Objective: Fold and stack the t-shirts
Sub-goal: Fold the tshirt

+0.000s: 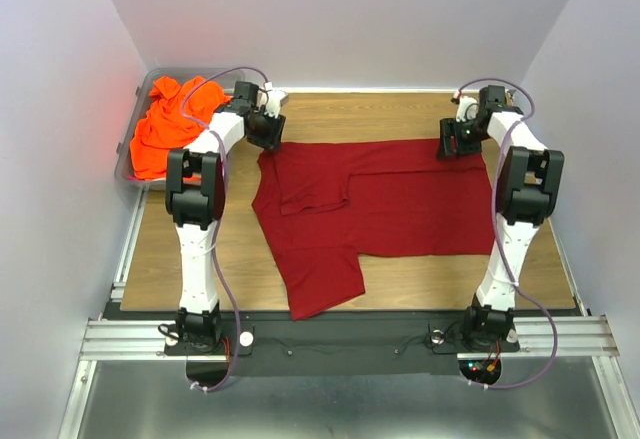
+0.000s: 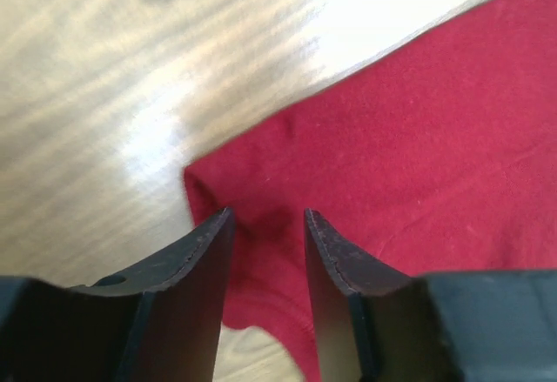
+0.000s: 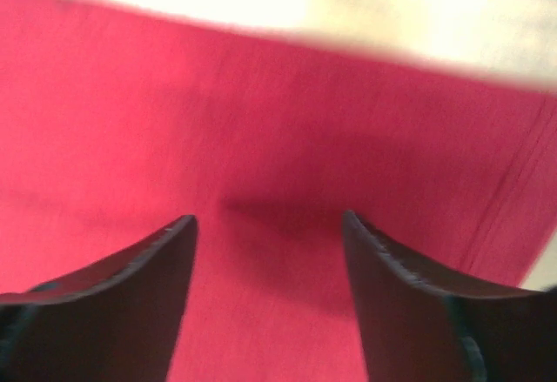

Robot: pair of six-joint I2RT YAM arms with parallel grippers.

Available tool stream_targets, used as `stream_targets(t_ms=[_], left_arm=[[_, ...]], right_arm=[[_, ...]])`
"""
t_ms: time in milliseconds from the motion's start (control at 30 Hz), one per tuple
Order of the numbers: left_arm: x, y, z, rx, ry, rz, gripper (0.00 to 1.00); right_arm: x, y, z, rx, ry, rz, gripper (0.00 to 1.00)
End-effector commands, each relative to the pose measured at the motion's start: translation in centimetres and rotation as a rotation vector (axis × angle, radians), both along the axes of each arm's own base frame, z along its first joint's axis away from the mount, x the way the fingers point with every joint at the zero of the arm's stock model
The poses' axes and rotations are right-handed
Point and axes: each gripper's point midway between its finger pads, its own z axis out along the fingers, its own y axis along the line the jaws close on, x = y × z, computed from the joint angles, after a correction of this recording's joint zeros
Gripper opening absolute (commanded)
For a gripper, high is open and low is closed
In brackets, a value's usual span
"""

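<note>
A dark crimson t-shirt lies spread on the wooden table, one sleeve folded in over its body and the other pointing toward the near edge. My left gripper is open just above the shirt's far left corner, its fingers straddling the cloth. My right gripper is open over the shirt's far right edge, close to the cloth. A bright orange t-shirt lies crumpled in the bin at far left. No magenta fabric shows.
A clear grey plastic bin stands at the table's far left corner, holding the orange shirt. Bare wood table shows near the front edge and to the right of the shirt. White walls enclose the table on three sides.
</note>
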Motion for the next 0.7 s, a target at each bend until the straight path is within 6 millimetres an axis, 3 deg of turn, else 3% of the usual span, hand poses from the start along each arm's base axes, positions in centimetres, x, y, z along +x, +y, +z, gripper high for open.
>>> stream_targets(t_ms=[0,67,133,167,200,300,467,600,633,667], left_arm=[[-0.4,-0.7,9.8,-0.042,-0.173,-0.09,0.54],[-1.9,-1.1,11.9,-0.064,-0.203,-0.14,0.56],[-4.9,-1.2,13.8,-0.071,-0.228,-0.188,0.57],[-6.0,-1.1,13.9,-0.07,-0.225,-0.195,0.57],[-8.2,-0.9,13.7,-0.067,-0.21,-0.204,0.57],[-11.7,-0.7,11.6,-0.055,-0.158,-0.21,0.57],[-14.9,-1.1,8.1,-0.07,-0.097,-0.201,0.55],[-18.1,-2.0,6.1,-0.078,-0.04,-0.238,0.51],[-19.5,-2.3,4.9,-0.059,-0.017,-0.272,0.5],[-20.4,-2.3,5.1,-0.049,-0.019,-0.29,0.49]], right_arm=[[-1.3,0.7,8.3,-0.005,-0.162,0.078,0.75],[-4.0,1.0,10.9,-0.03,-0.191,0.114,0.78],[-6.8,0.5,11.7,-0.106,-0.205,0.181,0.76],[-6.9,0.3,11.6,-0.121,-0.195,0.175,0.75],[-8.6,0.0,10.9,-0.151,-0.175,0.196,0.73],[-11.3,-0.8,8.7,-0.21,-0.106,0.214,0.66],[-13.5,-0.1,6.3,-0.17,-0.031,0.225,0.59],[-16.3,-0.3,4.7,-0.203,0.024,0.272,0.53],[-17.0,-0.5,5.2,-0.226,0.014,0.281,0.51],[-18.7,-0.9,4.0,-0.254,0.054,0.316,0.5]])
